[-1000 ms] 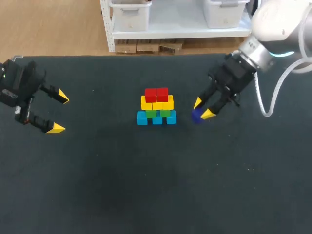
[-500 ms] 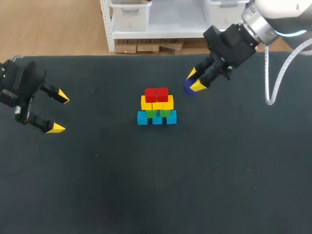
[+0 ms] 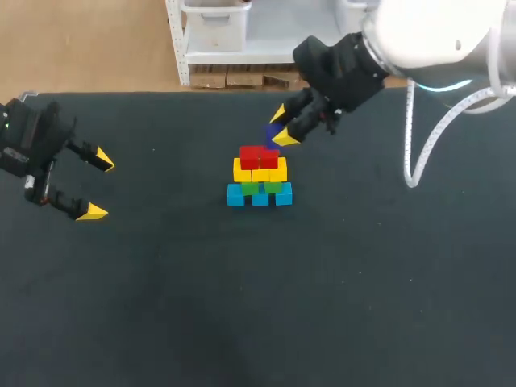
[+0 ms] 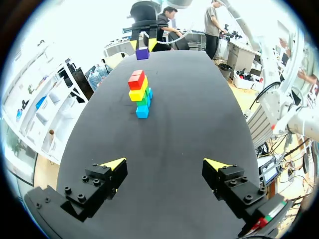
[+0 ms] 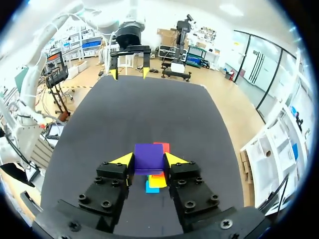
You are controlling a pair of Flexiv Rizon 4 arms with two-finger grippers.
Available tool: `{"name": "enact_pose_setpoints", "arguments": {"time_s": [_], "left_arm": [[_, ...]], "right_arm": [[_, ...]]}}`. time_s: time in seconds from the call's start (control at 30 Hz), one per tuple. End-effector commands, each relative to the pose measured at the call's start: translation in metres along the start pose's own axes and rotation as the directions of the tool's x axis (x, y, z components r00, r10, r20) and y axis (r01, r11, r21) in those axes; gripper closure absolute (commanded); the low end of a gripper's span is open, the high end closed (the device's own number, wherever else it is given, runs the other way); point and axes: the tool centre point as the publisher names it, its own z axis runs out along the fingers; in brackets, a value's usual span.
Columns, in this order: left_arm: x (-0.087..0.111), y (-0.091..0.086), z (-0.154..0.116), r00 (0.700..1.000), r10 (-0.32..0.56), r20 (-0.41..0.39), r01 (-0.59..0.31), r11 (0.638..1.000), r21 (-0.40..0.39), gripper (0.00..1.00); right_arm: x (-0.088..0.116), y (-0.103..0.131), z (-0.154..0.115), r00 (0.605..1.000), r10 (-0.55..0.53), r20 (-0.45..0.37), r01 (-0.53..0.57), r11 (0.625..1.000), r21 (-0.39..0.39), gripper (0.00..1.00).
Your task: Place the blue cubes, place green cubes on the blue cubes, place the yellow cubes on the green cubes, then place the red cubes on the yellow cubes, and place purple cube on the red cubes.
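Observation:
A stepped stack of cubes (image 3: 259,176) stands mid-table: blue cubes (image 3: 259,196) at the bottom, green (image 3: 262,188), yellow (image 3: 260,171), and two red cubes (image 3: 259,156) on top. My right gripper (image 3: 280,125) hangs just above and behind the red cubes, shut on a purple cube (image 5: 148,156) (image 3: 274,131) held between its yellow tips. In the right wrist view the stack (image 5: 156,179) shows directly under the held cube. My left gripper (image 3: 95,185) stands open at the table's left edge, nothing between its fingers; the stack (image 4: 140,93) lies far ahead of it.
The dark table top (image 3: 258,306) bears nothing else near the stack. The table's far edge runs just behind my right arm.
My right gripper has lifted the purple cube from the table at the stack's right and carried it up and left, to above the red cubes. The left arm has not moved.

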Motion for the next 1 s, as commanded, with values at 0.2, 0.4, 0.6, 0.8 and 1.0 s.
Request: {"name": "enact_pose_setpoints", "arguments": {"time_s": [0.2,0.4,0.6,0.8,1.0], "left_arm": [[0.001,0.000,0.000,1.000,0.004,0.005,-0.004,1.000,-0.002,0.00],[0.001,0.000,0.000,1.000,0.004,0.005,-0.004,1.000,-0.002,0.00],[0.001,0.000,0.000,1.000,0.004,0.005,-0.004,1.000,-0.002,0.00],[0.001,0.000,0.000,1.000,0.004,0.005,-0.004,1.000,-0.002,0.00],[0.001,0.000,0.000,1.000,0.004,0.005,-0.004,1.000,-0.002,0.00]], "right_arm": [[-0.005,-0.016,0.015,0.999,0.034,-0.020,-0.034,0.999,-0.008,1.00],[-0.003,-0.019,0.025,0.998,0.053,-0.026,-0.053,0.998,-0.016,1.00],[0.000,-0.017,0.031,0.997,0.063,-0.034,-0.064,0.998,-0.024,1.00],[0.004,-0.017,0.033,0.996,0.073,-0.048,-0.074,0.997,-0.026,1.00],[0.005,-0.016,0.032,0.996,0.077,-0.052,-0.078,0.997,-0.022,1.00]]}}
